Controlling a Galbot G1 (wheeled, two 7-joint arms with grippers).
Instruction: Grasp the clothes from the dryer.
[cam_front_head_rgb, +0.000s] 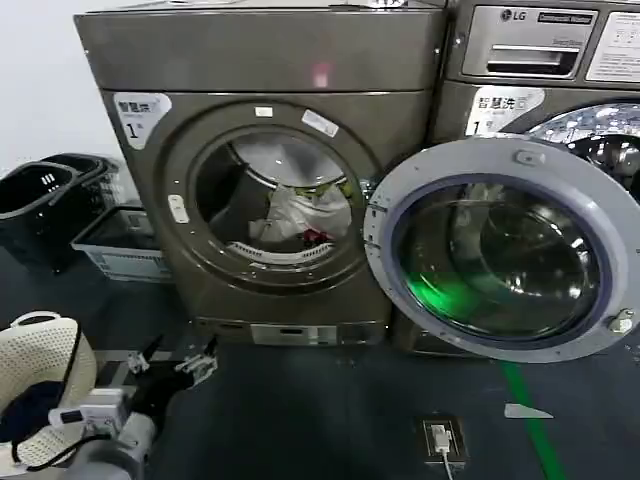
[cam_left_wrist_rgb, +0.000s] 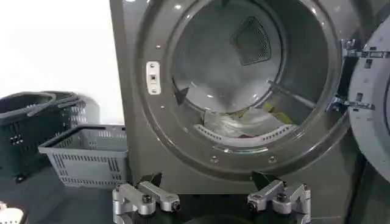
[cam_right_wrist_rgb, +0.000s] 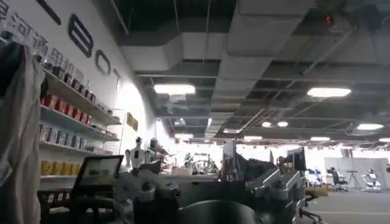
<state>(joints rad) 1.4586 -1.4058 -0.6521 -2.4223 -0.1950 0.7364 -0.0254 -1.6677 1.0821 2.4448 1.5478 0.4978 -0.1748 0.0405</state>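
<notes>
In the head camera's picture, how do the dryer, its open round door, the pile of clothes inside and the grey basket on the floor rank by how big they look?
Largest to smallest as they look:
1. the dryer
2. the open door, which swings nearer the camera, so it looks bigger than it is
3. the grey basket and the clothes: too alike to rank

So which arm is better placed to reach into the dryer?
Left. Its open gripper hangs low in front of the dryer, facing the clothes. The right gripper points into the room.

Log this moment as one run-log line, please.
stage: approach | left gripper: open, low before dryer | door: swung open | clothes: in drum, untouched | right gripper: open, away, facing the room
</notes>
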